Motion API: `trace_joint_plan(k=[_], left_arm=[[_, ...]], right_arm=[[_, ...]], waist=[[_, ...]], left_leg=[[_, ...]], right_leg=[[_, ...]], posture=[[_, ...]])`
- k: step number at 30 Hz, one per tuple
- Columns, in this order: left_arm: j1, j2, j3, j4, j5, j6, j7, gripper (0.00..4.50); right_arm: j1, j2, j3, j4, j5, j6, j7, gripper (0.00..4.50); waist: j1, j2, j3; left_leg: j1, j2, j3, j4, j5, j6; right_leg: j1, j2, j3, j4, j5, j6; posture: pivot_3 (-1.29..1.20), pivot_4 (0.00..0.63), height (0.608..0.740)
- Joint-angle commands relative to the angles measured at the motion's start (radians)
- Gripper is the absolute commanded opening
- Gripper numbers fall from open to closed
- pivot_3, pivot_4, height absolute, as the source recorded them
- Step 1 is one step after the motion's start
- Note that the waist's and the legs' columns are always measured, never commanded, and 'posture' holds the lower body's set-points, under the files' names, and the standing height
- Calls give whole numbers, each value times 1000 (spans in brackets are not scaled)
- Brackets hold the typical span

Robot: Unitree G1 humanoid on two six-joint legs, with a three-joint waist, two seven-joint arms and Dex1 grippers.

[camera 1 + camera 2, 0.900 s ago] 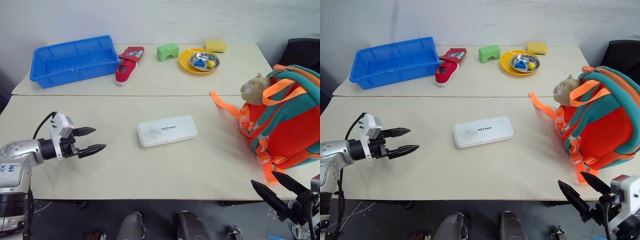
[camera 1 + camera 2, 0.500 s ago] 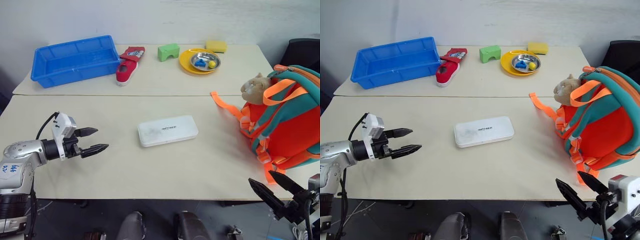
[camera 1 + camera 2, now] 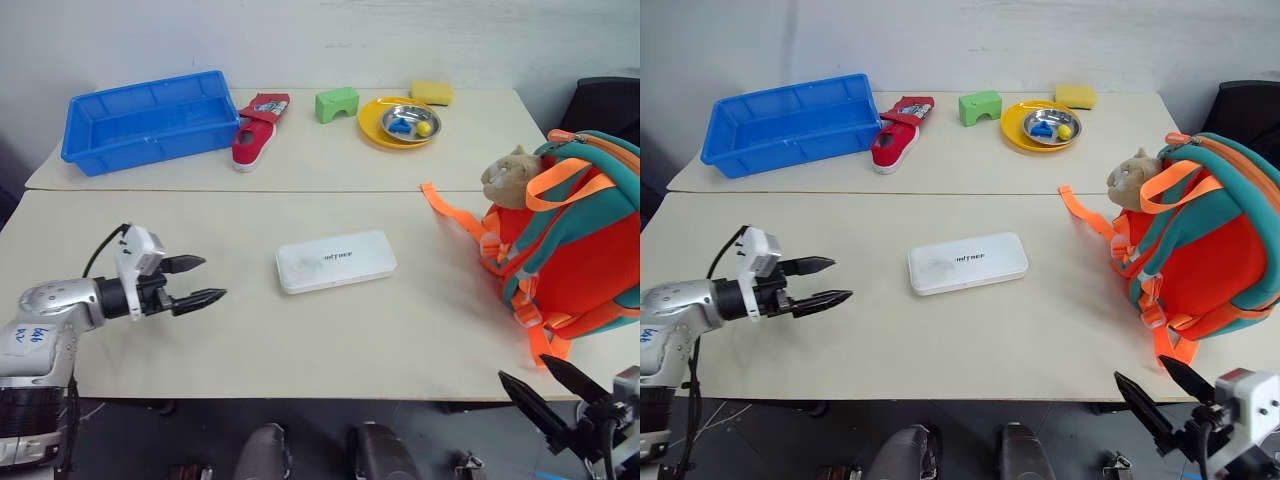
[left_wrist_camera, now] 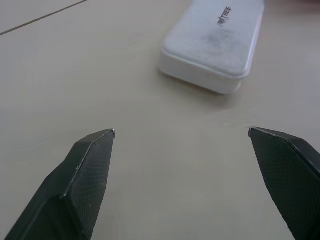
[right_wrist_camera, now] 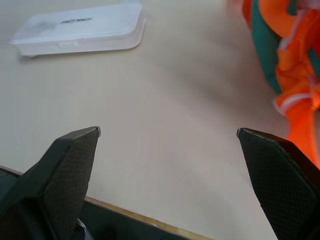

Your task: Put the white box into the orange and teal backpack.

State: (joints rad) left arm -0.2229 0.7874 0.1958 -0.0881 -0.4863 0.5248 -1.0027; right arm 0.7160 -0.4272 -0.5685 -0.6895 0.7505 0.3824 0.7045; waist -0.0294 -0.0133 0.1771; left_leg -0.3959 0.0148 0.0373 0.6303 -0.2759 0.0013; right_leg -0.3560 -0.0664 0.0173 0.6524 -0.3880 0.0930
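Two black-fingered grippers hover with their fingers spread wide and nothing between them. The left gripper point(image 3: 205, 281) hangs over the beige tabletop point(image 3: 330, 340), pointing toward the flat white rectangular box with rounded corners point(image 3: 335, 261), which lies flat near the table's middle, apart from the fingertips. The right gripper point(image 3: 1162, 391) sits at the table's near edge, below the small orange backpack with teal trim point(image 3: 570, 245). That backpack stands at the right side, well apart from the box; its top looks partly open, though that is hard to judge.
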Motion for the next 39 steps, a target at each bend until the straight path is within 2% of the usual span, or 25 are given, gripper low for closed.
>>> trace_joint_plan(k=[1,5,8,11,16,17,18,25,26,30,39], left_arm=[[4,-41,-17,-101,-42,26,31,4500],[0,-80,-21,-139,-40,52,85,4500],[-17,-129,-31,-112,25,68,225,4500],[-57,-194,-17,-92,72,96,382,4500],[-60,-262,-50,-149,151,145,557,2986],[-58,-274,-62,-157,164,163,583,2824],[-58,-284,-71,-159,174,171,600,2423],[-87,-332,-111,-149,194,199,639,292],[-88,-336,-118,-155,190,209,634,15],[-89,-349,-163,-182,159,263,594,15],[-132,-325,-177,-104,161,217,508,15]], right_arm=[[-68,-4,92,-84,-29,14,-74,4480],[-154,-17,148,-105,-66,49,-163,4480],[-324,-22,230,-64,-165,119,-314,4480],[-486,-33,305,-20,-219,184,-383,4480],[-736,-29,416,85,-277,258,-437,2871],[-786,-24,438,125,-298,263,-447,2673],[-833,-20,461,166,-320,265,-454,2228],[-1060,7,570,457,-448,219,-436,0],[-1081,10,574,496,-461,208,-434,0],[-1155,33,588,622,-468,208,-391,0],[-1110,23,612,585,-490,227,-317,0]], waist=[[0,0,0],[2,0,0],[-2,-1,0],[1,-1,0],[3,-2,0],[3,-2,0],[3,-2,0],[2,-2,0],[2,-2,0],[1,-2,0],[2,-2,0]], left_leg=[[0,0,0,0,0,0],[0,0,0,0,1,-1],[1,0,0,1,1,-2],[1,-1,1,4,2,-1],[1,-1,0,3,4,-6],[0,-1,0,3,5,-7],[0,-1,0,3,6,-8],[-1,-1,0,5,6,-9],[-2,-1,0,5,6,-9],[-3,-1,0,6,6,-9],[-4,0,0,7,6,-9]], right_leg=[[0,0,0,0,0,0],[-1,1,0,1,0,0],[0,1,0,2,0,0],[0,1,0,5,0,0],[-2,4,0,7,0,1],[-2,4,0,6,0,1],[-2,4,0,6,0,1],[-4,4,0,8,0,1],[-4,4,0,8,0,1],[-4,4,0,8,0,1],[-4,5,-1,8,0,1]], posture=[[0,150,740],[0,150,740],[0,150,740],[0,150,740],[0,150,740],[0,150,740],[0,150,740],[0,150,740],[0,150,740],[0,150,740],[0,150,740]])
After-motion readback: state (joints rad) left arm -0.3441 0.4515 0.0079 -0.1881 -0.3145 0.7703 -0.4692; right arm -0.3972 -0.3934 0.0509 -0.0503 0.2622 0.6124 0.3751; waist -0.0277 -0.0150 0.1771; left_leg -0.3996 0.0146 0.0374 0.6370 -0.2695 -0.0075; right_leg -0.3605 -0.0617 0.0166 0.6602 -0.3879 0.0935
